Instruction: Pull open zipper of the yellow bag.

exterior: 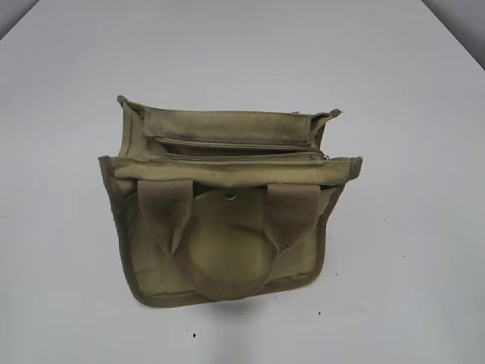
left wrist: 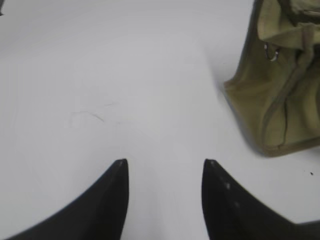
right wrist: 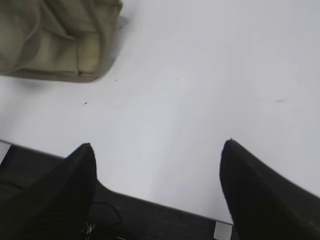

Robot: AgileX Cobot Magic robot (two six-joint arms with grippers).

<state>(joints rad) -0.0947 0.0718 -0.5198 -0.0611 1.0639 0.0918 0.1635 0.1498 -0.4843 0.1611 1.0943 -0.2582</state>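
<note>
Exterior view: one yellow bag (exterior: 227,220) sits mid-table (exterior: 424,152), its single zipper (exterior: 242,159) shut across the top, pull at the right end; two handles (exterior: 227,227). Steady the bag before you pull.

Left wrist view: left gripper (left wrist: 165,167) parted, empty, bag to its right.

Right wrist view: right gripper (right wrist: 157,150) wide apart, empty, well short of the bag.
</note>
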